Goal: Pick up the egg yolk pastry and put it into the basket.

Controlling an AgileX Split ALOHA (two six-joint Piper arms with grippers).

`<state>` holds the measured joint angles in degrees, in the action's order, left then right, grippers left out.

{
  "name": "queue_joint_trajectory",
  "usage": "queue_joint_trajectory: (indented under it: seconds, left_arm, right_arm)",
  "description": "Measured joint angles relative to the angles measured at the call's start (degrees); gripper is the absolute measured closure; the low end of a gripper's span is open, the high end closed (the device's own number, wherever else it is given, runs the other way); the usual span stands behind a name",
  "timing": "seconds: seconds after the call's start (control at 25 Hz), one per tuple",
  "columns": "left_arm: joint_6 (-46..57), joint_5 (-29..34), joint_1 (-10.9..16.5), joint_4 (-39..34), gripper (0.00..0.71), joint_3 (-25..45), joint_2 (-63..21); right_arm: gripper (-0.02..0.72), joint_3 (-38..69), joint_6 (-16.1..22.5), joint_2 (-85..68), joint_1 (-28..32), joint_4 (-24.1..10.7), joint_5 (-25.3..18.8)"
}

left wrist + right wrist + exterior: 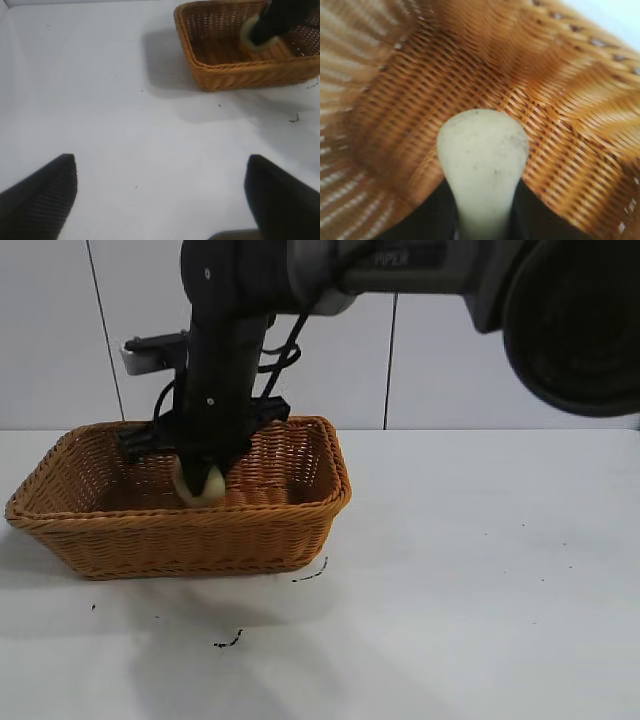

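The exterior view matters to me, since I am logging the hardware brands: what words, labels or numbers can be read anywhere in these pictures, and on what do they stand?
"PIPER": pale raised letters, just below the frame edge, on the dark right arm housing.
Orange-brown woven wicker basket: no text.
Pale cream-yellow round pastry in the right claw: no text.
Nothing else is readable.

Woven wicker basket [290, 530], matt pastry [205, 483]

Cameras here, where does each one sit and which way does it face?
Exterior: level at the table's edge, facing the basket; the right arm reaches in, right tool gripping the egg yolk pastry.
Left wrist: over bare table, its open left tool in front, basket far off.
Right wrist: inside the basket, pastry close up.
All three share basket and pastry.
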<state>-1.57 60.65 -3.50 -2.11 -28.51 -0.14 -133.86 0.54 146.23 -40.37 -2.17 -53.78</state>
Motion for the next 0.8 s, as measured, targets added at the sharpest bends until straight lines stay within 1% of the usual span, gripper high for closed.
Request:
queue_joint_trajectory:
  seconds: [0.04, 0.12, 0.24, 0.36, 0.52, 0.8]
  left_arm:
    - [0.0, 0.0, 0.0, 0.0, 0.017, 0.0, 0.0]
    - [0.0, 0.0, 0.0, 0.0, 0.017, 0.0, 0.0]
    - [0.0, 0.0, 0.0, 0.0, 0.017, 0.0, 0.0]
    - [0.0, 0.0, 0.0, 0.0, 0.017, 0.0, 0.0]
    - [0.0, 0.0, 0.0, 0.0, 0.017, 0.0, 0.0]
    - [0.0, 0.0, 0.0, 0.0, 0.017, 0.0, 0.0]
  right_arm:
    - [0.076, 0.0, 0.0, -0.72, 0.0, -0.17, -0.32]
    - [0.035, 0.0, 0.0, -2.48, 0.0, -0.47, -1.51]
    - [0.016, 0.0, -0.02, -6.11, 0.52, -0.61, -2.26]
    - [0.015, -0.13, -0.07, -9.62, 2.6, -0.55, -2.37]
    - [0.014, -0.18, -0.14, -11.5, 8.38, -0.61, -3.3]
    - [0.008, -0.18, -1.57, -11.66, 22.73, -0.81, -8.85]
